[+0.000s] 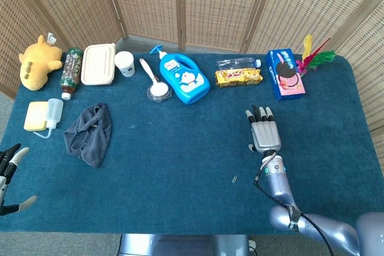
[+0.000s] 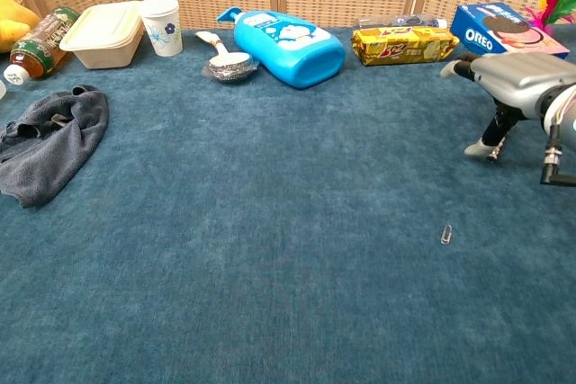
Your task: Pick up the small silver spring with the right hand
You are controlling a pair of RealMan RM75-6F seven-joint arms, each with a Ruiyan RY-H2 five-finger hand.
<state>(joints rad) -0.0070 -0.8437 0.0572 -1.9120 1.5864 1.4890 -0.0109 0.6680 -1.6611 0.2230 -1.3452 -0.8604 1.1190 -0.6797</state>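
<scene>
Blue cloth covers the table (image 1: 180, 148), with wicker screens behind. On it, the small silver spring (image 1: 234, 179) lies alone, near the front edge, just left of and in front of the right hand (image 1: 264, 134), not touching it. That hand hovers palm down, fingers spread, holding nothing. Bare cloth surrounds the spring. At the front left corner, the left hand (image 1: 11, 179) is released too.

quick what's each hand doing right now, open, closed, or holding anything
Left hand: open, fingers apart, holding nothing.
Right hand: open, fingers extended over the table, holding nothing.
</scene>
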